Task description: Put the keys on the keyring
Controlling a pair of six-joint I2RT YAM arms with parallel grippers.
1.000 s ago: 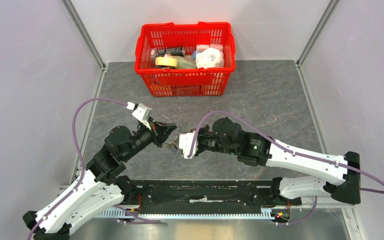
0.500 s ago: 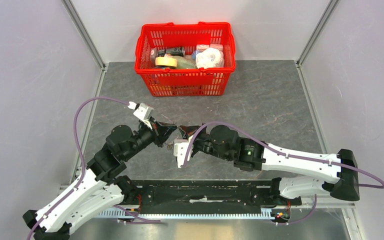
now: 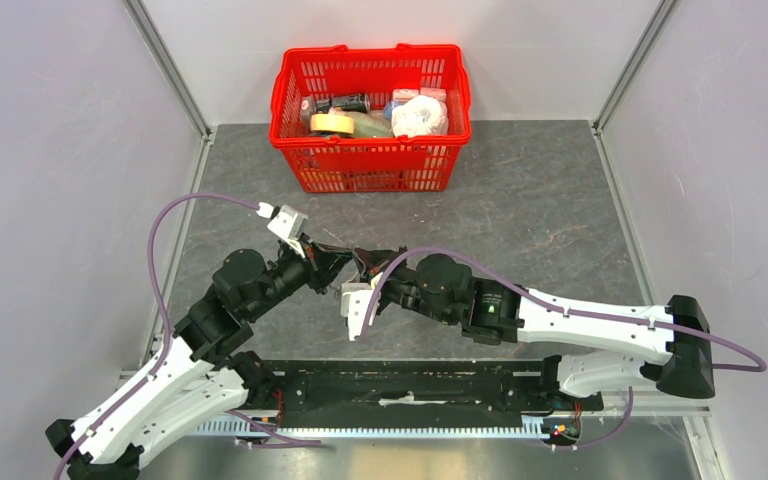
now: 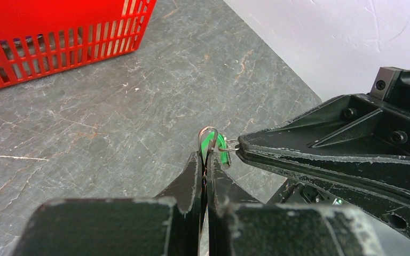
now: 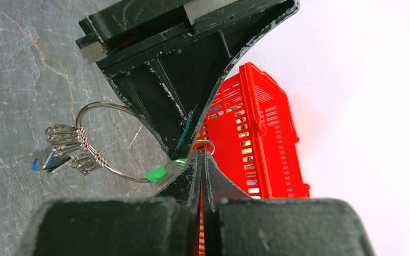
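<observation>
My left gripper (image 4: 205, 156) is shut on the thin wire of the keyring (image 5: 121, 176), held above the table. The ring carries several small silvery keys (image 5: 66, 137) and the blue-headed key (image 5: 44, 160). My right gripper (image 5: 202, 156) is shut on the green-headed key (image 5: 157, 173) and its small wire loop (image 5: 205, 145), pressed against the ring right at the left gripper's tips. The green key (image 4: 214, 145) also shows just past my left fingertips. In the top view the two grippers meet tip to tip, left (image 3: 344, 259) and right (image 3: 362, 260). No black fob is visible.
A red plastic basket (image 3: 370, 165) with tape, bottles and other goods stands at the back of the grey stone-patterned table (image 3: 540, 190). It also shows in the left wrist view (image 4: 58, 48) and the right wrist view (image 5: 261, 122). Grey walls enclose both sides.
My right arm has moved left and forward, bringing the green key up to the left gripper's tips. The left arm has barely shifted.
</observation>
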